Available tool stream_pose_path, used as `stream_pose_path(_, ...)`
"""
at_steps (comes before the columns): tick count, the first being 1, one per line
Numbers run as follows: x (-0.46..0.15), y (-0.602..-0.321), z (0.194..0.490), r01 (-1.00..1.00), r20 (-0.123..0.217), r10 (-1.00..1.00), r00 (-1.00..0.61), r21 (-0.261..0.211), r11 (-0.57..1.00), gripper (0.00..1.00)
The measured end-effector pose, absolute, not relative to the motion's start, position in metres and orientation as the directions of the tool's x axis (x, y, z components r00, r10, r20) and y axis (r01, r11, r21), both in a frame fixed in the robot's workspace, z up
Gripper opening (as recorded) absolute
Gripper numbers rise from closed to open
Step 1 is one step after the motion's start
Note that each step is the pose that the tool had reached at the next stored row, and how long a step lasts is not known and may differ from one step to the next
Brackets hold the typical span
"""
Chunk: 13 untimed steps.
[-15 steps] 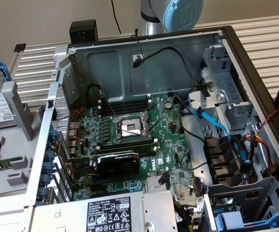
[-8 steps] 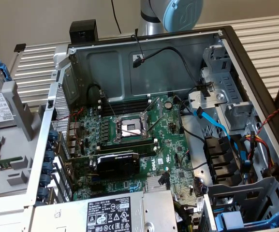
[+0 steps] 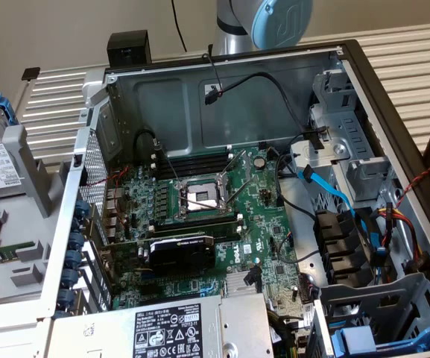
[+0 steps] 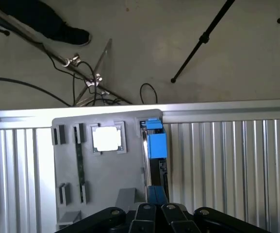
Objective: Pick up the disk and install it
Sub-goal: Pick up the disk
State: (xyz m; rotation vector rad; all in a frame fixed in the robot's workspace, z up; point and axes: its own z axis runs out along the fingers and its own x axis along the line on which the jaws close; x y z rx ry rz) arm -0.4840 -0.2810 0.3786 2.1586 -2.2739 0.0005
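The black gripper [image 4: 156, 209] has its fingers pressed together, holding nothing. Just past its tips the disk [image 4: 155, 143], a silver-grey metal hard drive in a bright blue plastic carrier, stands on edge in a grey plastic tray [image 4: 106, 177] (far left of the exterior view), beside the open metal computer case [image 3: 170, 104].

Arm [image 3: 263, 22] stands high at the exterior view's top; end effector [image 4: 154, 209] points downward, fingers pressed together.

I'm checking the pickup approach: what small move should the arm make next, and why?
Probably open the fingers: they are shut and in line with the disk, which stands on edge in the grey tray. While shut, they likely cannot straddle it.
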Motion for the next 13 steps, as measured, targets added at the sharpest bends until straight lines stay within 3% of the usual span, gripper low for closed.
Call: stream_pose_path(13, -0.496, -0.276, 0.377, -0.999, 0.005, -0.999, -0.04, 0.003, 0.04, 0.11)
